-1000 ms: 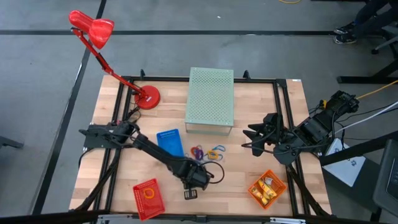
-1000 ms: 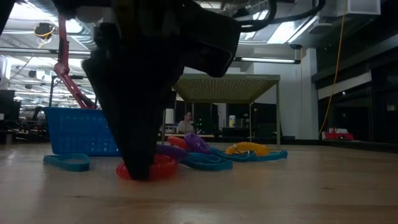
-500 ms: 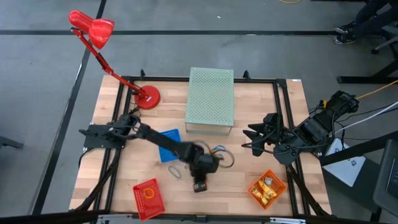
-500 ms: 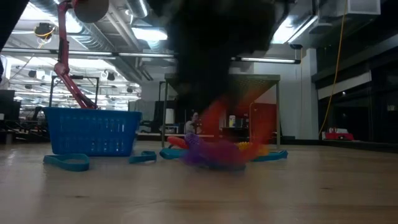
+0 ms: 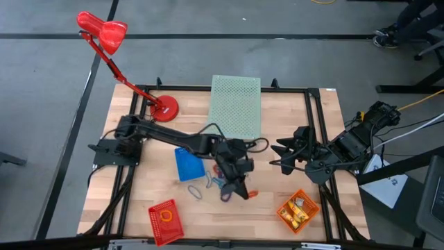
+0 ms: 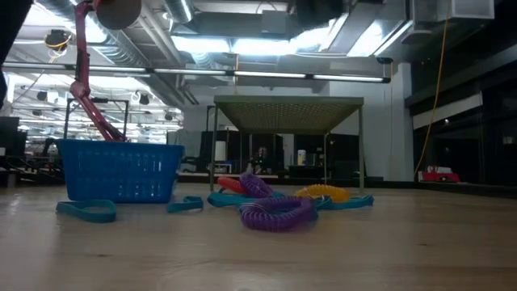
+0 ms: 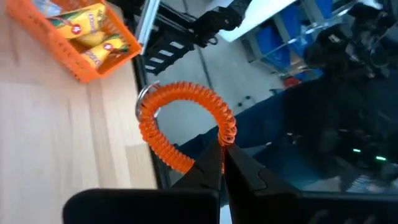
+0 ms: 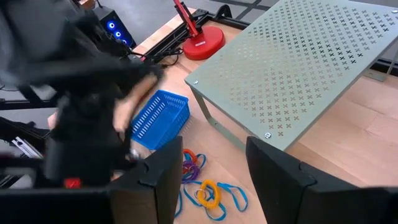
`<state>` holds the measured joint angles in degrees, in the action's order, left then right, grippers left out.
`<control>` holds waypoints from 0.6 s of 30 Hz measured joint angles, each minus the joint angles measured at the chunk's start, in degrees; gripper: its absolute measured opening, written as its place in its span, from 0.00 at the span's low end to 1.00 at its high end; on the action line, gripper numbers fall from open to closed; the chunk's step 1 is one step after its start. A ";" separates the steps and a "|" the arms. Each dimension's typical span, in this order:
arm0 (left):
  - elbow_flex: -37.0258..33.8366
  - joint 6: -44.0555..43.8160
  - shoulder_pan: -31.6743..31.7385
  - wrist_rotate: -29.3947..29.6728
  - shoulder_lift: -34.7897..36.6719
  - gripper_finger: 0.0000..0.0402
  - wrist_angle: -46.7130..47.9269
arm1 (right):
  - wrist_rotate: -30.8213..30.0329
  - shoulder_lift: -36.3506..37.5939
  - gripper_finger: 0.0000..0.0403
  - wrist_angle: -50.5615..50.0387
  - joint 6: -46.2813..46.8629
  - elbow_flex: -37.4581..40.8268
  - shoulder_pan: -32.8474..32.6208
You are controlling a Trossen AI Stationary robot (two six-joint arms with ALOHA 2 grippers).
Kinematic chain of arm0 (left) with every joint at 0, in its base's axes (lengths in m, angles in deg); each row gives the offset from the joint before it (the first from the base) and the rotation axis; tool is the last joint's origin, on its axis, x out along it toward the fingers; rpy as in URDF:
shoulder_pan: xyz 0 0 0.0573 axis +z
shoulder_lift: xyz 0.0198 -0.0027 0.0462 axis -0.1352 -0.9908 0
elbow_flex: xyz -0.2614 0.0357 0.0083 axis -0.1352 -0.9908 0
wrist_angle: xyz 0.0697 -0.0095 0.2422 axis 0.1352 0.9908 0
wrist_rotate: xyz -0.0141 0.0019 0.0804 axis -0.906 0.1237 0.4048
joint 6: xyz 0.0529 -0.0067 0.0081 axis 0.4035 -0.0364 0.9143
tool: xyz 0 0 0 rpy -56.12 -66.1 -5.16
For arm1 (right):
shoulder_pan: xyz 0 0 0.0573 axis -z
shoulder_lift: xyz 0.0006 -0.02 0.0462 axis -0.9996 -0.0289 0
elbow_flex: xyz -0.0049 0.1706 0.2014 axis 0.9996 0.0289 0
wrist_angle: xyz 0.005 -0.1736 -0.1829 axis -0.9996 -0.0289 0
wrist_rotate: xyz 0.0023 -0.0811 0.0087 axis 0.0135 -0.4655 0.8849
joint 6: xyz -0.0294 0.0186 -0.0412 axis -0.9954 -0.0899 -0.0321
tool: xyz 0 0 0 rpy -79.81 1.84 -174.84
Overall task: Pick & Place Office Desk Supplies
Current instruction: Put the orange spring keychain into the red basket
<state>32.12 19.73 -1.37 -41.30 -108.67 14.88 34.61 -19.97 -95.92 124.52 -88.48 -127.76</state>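
Observation:
My left gripper [image 5: 241, 189] hangs above the table's middle near part, shut on an orange-red coiled loop [image 7: 180, 124] that carries a small metal ring [image 7: 145, 102]. On the table lie a purple coil [image 6: 275, 214], a yellow coil [image 6: 321, 192], flat blue bands [image 6: 85, 210] and a pale loop [image 5: 196, 191]. They form a loose heap [image 8: 202, 183] beside the blue basket [image 5: 187, 164]. My right gripper [image 5: 276, 155] waits open at the table's right, its fingers [image 8: 165, 168] apart and touching nothing. My left gripper pinches the orange-red coil between its two fingertips [image 7: 211, 171] at one spot on the loop [image 7: 225, 135]. The rest of the loop stands out beyond the fingers. It is lifted clear of the table, over the wood near the orange basket.
A pale green perforated box [image 5: 234, 111] stands at the far middle. A red lamp has its base [image 5: 164, 107] far left. A red basket [image 5: 165, 221] sits near left. An orange basket [image 5: 298, 210] with yellow pieces sits near right. Bare wood lies between them.
My left gripper, which stood down on the table on the orange-red coil, has risen out of the low view and swung toward the table's right, carrying the coil clear. The purple coil has slid nearer to the near edge.

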 joint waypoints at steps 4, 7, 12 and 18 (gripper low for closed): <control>0.06 4.45 -2.07 11.90 5.08 0.01 16.14 | -0.03 0.00 0.44 0.02 -0.52 0.00 0.00; 0.02 4.41 -4.30 26.59 8.26 0.01 27.55 | -0.18 0.00 0.44 0.05 -0.92 0.00 0.00; 0.02 -2.67 -7.73 47.77 13.99 0.01 35.99 | -1.02 0.00 0.44 0.41 -1.30 0.00 0.00; 0.02 -14.60 -14.48 68.75 18.19 0.01 40.88 | -1.91 0.01 0.44 0.63 -1.33 0.00 0.00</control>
<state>32.14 5.13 -15.85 27.45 -90.48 55.75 32.70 -19.95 -95.28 123.20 -88.48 -127.76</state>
